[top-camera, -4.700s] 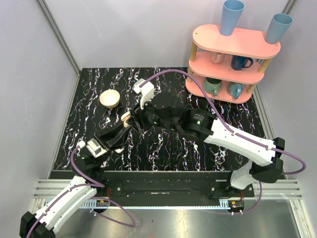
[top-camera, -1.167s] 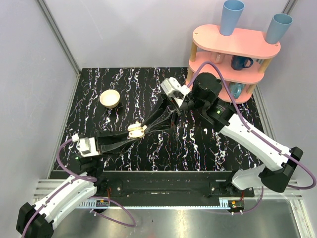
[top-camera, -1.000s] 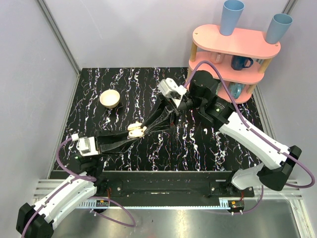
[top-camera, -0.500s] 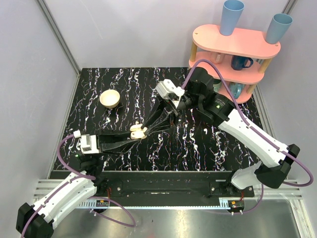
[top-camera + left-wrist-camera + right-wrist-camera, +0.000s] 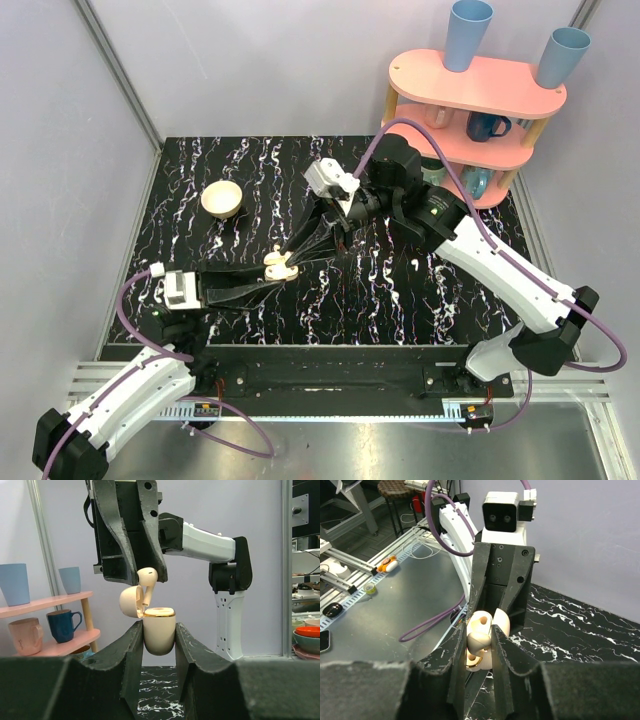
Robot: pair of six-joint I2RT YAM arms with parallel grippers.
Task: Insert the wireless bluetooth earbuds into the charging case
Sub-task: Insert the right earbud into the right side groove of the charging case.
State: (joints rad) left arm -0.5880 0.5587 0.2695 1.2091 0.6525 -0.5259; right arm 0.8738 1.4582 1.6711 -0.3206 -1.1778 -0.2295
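Note:
My left gripper (image 5: 159,628) is shut on the cream charging case (image 5: 159,631), holding it upright above the table with its lid (image 5: 131,601) hinged open to the left. My right gripper (image 5: 479,636) is shut on a cream earbud (image 5: 480,640). It holds the earbud (image 5: 147,577) right over the open case (image 5: 481,661), stem pointing down at the gold-rimmed opening. From above, the two grippers meet at the case (image 5: 279,266) left of the table's middle. I cannot tell whether the stem touches the case.
A wooden bowl (image 5: 222,198) sits at the back left. A pink three-tier shelf (image 5: 470,100) with mugs and blue cups stands at the back right. A tiny white piece (image 5: 415,263) lies on the black marbled table (image 5: 200,160), right of the grippers.
My right gripper has moved slightly right and toward the front with the earbud until it is over the open case. The left gripper has shifted the case slightly toward the front.

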